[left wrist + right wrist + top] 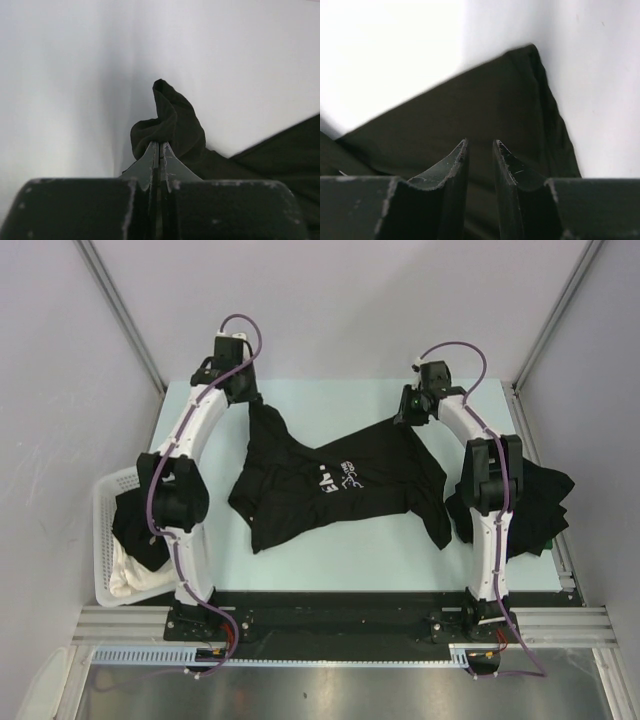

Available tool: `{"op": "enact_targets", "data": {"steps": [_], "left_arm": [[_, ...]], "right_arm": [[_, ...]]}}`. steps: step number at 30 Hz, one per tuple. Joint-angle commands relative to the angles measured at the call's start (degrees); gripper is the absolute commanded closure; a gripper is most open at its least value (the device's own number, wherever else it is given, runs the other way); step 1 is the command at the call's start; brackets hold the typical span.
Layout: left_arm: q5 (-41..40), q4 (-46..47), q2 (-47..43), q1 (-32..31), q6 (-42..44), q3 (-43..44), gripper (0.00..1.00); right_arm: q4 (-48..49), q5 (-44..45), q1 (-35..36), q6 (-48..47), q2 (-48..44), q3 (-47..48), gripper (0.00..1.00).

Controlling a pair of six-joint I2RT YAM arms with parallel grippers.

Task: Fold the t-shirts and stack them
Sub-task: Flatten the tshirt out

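From above, a black t-shirt (335, 485) with white letters lies spread out and wrinkled in the middle of the pale desk (330, 560). The left hand (250, 400) is at the far left corner of this t-shirt. The cloth goes up to it in a narrow strip. The right hand (408, 412) is at the far right corner of the t-shirt, right on the cloth. To the left of the t-shirt, at the desk's edge, is a white basket (103, 502). It has a black shirt (135, 525) and a white cloth (130, 575) inside. To the right of the t-shirt, partly behind the right arm, is a heap of black shirts (545, 498).

From the left wrist, the two fingers (147, 162) are pressed tight together. They pinch a small bunch of the t-shirt's black cloth, and it sticks up past the tips. More of the t-shirt hangs off to the right.

From the right wrist, the two fingers (452, 165) are a little apart. The t-shirt's black cloth fills the space behind them and shows dark in the gap. They do not pinch it.
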Motion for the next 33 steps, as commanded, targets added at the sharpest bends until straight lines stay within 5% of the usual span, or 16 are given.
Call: {"op": "enact_targets", "data": {"steps": [1,11,22,33], "left_arm": [[-2.40,-2.66,-2.66,1.14,2.16,1.25,1.00],[-0.65,1.10,-5.03,1.23,-0.22,-8.58,1.00],[-1.52,5.15,-15.67,1.23,-0.22,-21.33,1.00],[-2.41,4.10,-17.96,1.23,0.31,-22.48,1.00]], "right_arm": [[3.09,-0.14,0.34,0.04,-0.67,3.54,0.69],[3.44,1.70,0.17,-3.39,1.17,4.59,0.68],[0.72,3.73,-1.06,-7.96,9.17,16.17,0.67],[-0.43,2.76,-2.65,-9.54,12.95,19.00,0.66]]}}
